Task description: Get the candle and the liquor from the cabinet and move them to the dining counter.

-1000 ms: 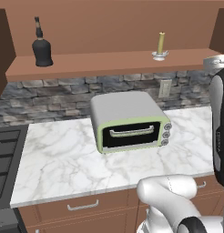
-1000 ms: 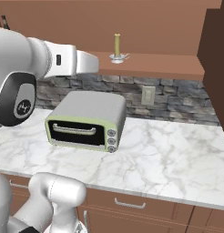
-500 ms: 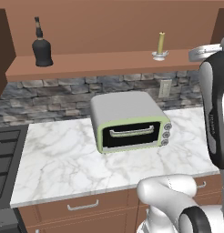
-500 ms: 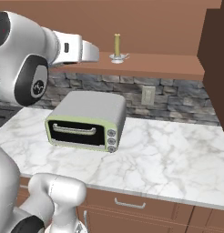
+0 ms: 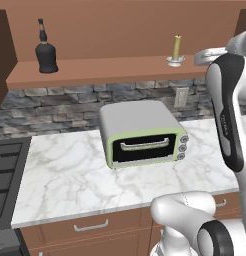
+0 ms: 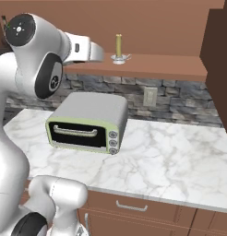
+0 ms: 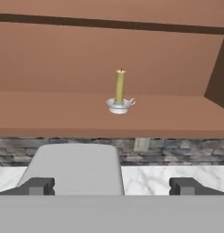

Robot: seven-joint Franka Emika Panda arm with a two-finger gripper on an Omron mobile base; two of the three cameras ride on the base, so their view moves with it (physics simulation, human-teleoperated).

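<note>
The candle [image 5: 176,49] stands upright in its small silvery dish holder on the wooden shelf [image 5: 110,70] of the open cabinet [image 6: 170,27], toward the right end of the shelf as seen from the left base view. The liquor [image 5: 45,50] — a black bottle with a thin neck — stands upright on the same shelf, well apart from the candle, near the left end.

The hand [image 7: 111,186] is raised to shelf height and faces the candle squarely; in the hand view the candle [image 7: 119,93] sits centred above and beyond the two fingertips [image 7: 38,186]. The jaws are spread wide, holding nothing. The hand is clear of the candle and the shelf, with no contact.

Below the shelf, a light-green toaster oven [image 5: 142,132] rests on the white veined marble desk [image 5: 65,175], door closed, three knobs on its right front. A stone backsplash [image 6: 180,99] runs behind it, carrying a wall outlet [image 6: 149,96]. Brown drawers [image 6: 134,207] with curved handles sit under the desk. A dark stovetop [image 5: 5,175] adjoins the desk on its left edge.
</note>
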